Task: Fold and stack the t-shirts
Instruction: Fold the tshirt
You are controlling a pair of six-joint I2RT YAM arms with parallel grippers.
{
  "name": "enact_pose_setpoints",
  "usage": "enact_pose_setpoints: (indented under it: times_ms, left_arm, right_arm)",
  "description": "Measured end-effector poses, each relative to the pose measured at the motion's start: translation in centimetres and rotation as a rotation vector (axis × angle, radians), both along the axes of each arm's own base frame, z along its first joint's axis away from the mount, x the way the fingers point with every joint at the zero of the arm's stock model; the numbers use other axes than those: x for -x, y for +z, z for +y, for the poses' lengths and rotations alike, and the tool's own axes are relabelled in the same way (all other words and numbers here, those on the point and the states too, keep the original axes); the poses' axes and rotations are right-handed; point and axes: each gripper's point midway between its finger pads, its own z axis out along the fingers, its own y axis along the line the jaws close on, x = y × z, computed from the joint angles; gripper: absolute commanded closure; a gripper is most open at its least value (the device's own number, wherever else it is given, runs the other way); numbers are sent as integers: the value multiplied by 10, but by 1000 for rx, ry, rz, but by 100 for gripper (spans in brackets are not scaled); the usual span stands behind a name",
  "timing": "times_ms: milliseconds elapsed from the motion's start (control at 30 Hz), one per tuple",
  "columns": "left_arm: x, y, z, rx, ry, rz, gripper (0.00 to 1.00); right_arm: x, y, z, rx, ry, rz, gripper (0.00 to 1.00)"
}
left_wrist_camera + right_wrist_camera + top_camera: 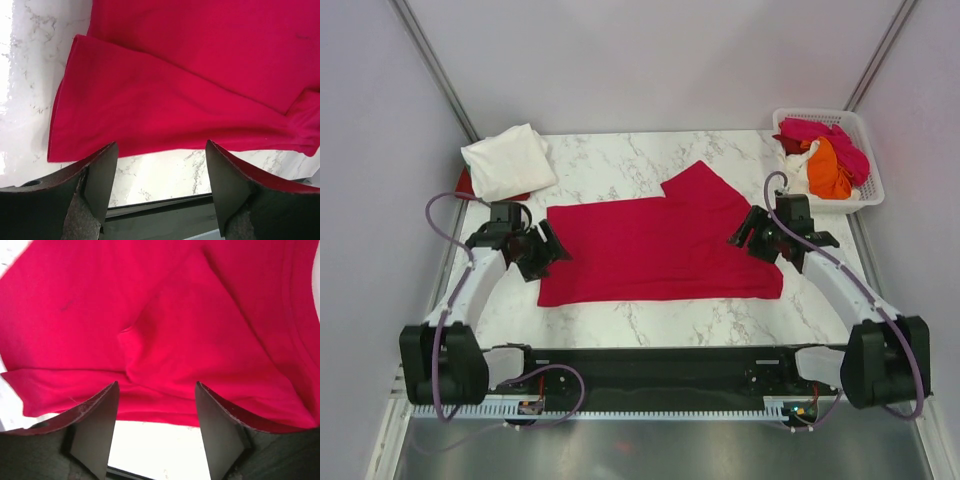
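A large crimson-red t-shirt (655,245) lies spread on the marble table, one sleeve sticking out toward the back. It fills the left wrist view (190,85) and the right wrist view (165,320). A folded cream-white t-shirt (508,160) lies at the back left over something dark red. My left gripper (552,250) is open and empty at the red shirt's left edge. My right gripper (748,238) is open and empty at its right edge. Both hold nothing; bare table shows between each pair of fingers.
A white lattice basket (865,150) at the back right holds pink, orange and white shirts (825,160). The table's near edge has a black rail (660,365). Grey walls stand on the left, back and right.
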Motion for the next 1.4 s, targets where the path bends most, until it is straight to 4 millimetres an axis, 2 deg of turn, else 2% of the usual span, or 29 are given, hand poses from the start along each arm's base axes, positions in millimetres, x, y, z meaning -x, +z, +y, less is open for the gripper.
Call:
enact_pose_setpoints:
  times_ms: [167,367,533,767,867,1000,1100,1200,1300,1400]
  left_arm:
    - [-15,-43,-2,7,4,97,28]
    - [-25,-68,-1,12,33,150,28]
    - [-31,-83,5,-15,74,198,27]
    - [-72,-83,8,-28,113,185,28]
    - [-81,-82,9,-27,120,166,28]
    - [-81,-79,9,-27,119,147,22]
    - [-74,-70,6,-35,100,136,18]
    - [-70,-43,1,-55,30,93,16]
    - [-77,-2,1,-99,-53,-24,15]
    - [-81,36,10,-171,-73,-152,16]
  right_arm:
    - [-11,-43,1,31,3,100,33]
    - [-20,-89,-8,93,-17,203,31]
    - [-48,-91,-14,105,-43,157,29]
    - [-82,-89,-26,117,-86,113,27]
    - [-86,-89,-29,124,-97,106,25]
    - [-86,-87,-31,135,-100,103,19]
    - [-79,-82,-34,173,-95,117,14]
    - [-79,-58,-28,185,-58,99,11]
    - [-109,-10,-13,165,-16,-13,10]
    - [-154,45,1,141,14,-155,11]
